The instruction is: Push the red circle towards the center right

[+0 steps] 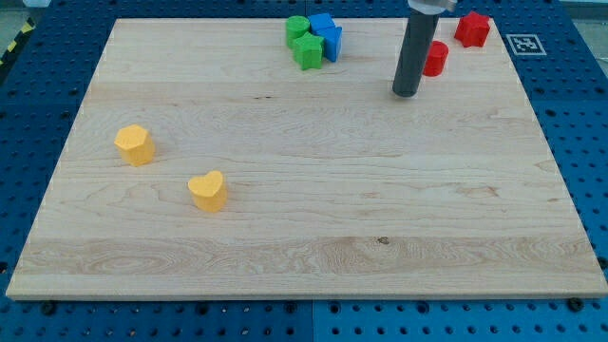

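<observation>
The task looks barely begun; the red circle (436,58) sits near the view's top right of the wooden board (304,237), well up from the middle of the right edge where it is meant to go, so nearly the whole push seems left to do; the rod's tip (406,93) rests on the board just to the view's left of and slightly below the circle, partly covering it, and whether the two touch cannot be told; there is no gripper on this arm, only the rod, so nothing is grasped or released. A second red block (472,28), star-like in outline, lies beyond the circle at the top right corner; a cluster of green blocks (303,43) and blue blocks (327,36) sits huddled at the top centre; a yellow block (135,144) and a yellow heart (207,190) lie well apart at the left. The board is pale, smooth wood on a blue perforated bench (579,114); a black-and-white marker (523,43) is stuck near the top right.
</observation>
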{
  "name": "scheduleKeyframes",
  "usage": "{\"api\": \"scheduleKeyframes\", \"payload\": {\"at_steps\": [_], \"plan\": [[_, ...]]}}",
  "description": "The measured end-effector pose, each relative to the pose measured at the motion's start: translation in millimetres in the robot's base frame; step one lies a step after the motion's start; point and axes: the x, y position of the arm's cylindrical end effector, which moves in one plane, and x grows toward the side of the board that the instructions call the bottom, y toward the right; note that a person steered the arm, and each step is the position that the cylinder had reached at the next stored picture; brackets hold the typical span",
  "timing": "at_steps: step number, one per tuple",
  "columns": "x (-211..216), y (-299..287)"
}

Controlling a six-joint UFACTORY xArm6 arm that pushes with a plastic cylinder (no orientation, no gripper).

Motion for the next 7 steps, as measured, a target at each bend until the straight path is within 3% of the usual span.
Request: {"api": "scheduleKeyframes", "payload": {"at_steps": [4, 7], "plan": [[-79, 36], [-34, 104]]}}
